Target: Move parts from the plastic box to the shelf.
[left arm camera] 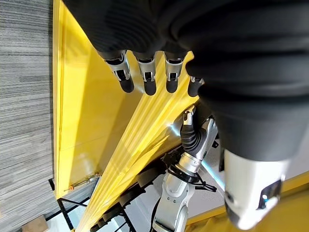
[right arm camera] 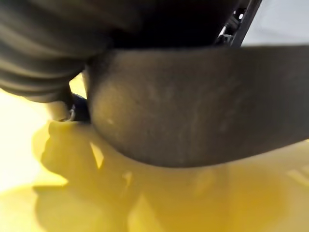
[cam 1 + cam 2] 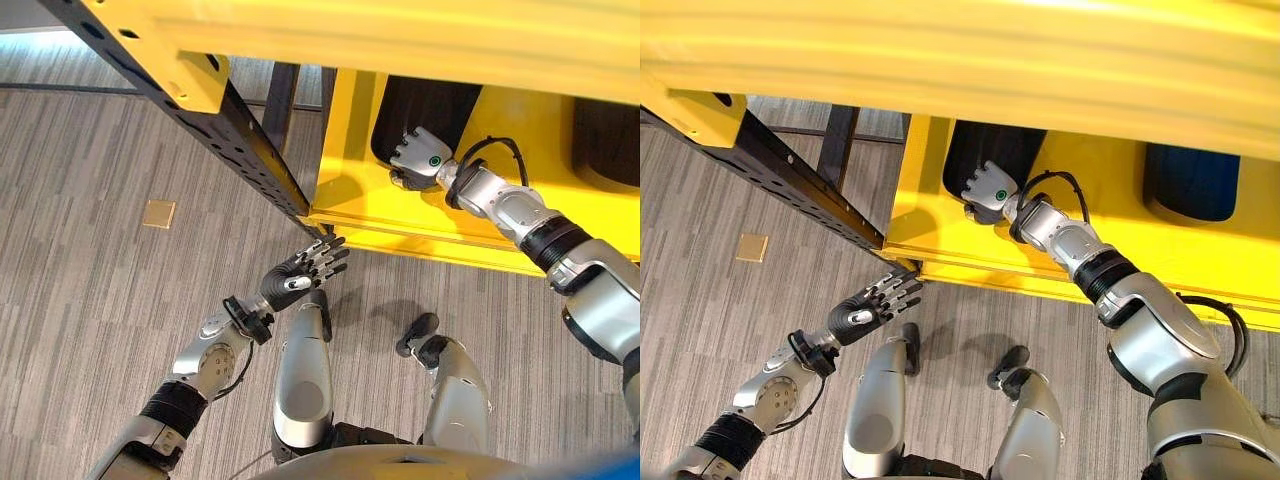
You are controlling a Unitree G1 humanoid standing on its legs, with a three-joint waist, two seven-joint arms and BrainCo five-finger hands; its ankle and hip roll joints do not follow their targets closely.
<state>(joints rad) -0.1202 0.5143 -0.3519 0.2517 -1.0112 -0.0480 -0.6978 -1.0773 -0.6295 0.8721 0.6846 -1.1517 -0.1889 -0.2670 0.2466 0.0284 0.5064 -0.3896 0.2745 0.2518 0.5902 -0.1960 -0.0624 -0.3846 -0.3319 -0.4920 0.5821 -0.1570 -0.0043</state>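
The yellow shelf (image 3: 440,225) runs across in front of both hands, with a black perforated upright (image 3: 215,130) slanting away beyond the left hand. On the shelf, right at the right hand's fingers, lies a big dark rounded part (image 3: 985,150); a second dark part (image 3: 1190,180) sits well off to that hand's outer side on the same shelf.

The right hand (image 3: 988,192) reaches in over the shelf's front lip and sits against the near edge of the first part. Its fingers are still closed, not yet loose; its own wrist view shows just the dark curved surface of the part pressed close, above yellow shelf.

The left hand (image 3: 303,272) hangs lower, near the shelf's corner, fingers straight and spread, holding nothing.

I judge this to be the placing step: the part looks to be resting on the shelf with the right hand at it. The next move calls for making sure the part lies settled and clear of the lip, letting go, then drawing the right hand straight back without dragging the part along.
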